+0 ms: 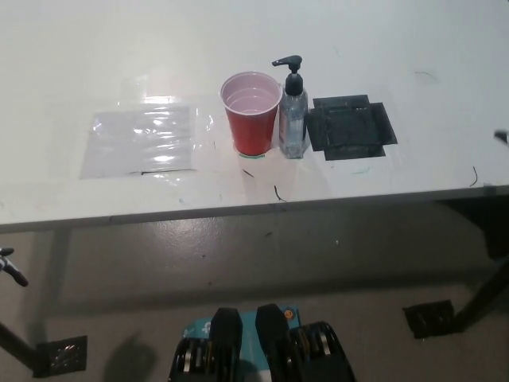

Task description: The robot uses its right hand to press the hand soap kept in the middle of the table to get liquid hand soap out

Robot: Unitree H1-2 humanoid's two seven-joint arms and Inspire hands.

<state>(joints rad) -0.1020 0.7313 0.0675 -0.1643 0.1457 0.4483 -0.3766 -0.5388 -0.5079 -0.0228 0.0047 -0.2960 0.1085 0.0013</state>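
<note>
**Soap bottle stands beside the red cup; right hand over the table**

On the left of the white table [71, 72] lies a clear plastic sheet [143, 142], flat and shiny with glare. Right of it, near the middle, stands a red cup [253, 115], upright, its pale inside showing. Just beside the cup on its right, close enough that they seem to touch, stands the hand soap [292, 119], a clear bottle with a black pump head whose spout points left over the cup's rim. Right of the bottle, a black square patch [351, 127] lies flat on the tabletop. The robot's hands barely show in the head view; the left is open, but the state of the right cannot be told.
</note>
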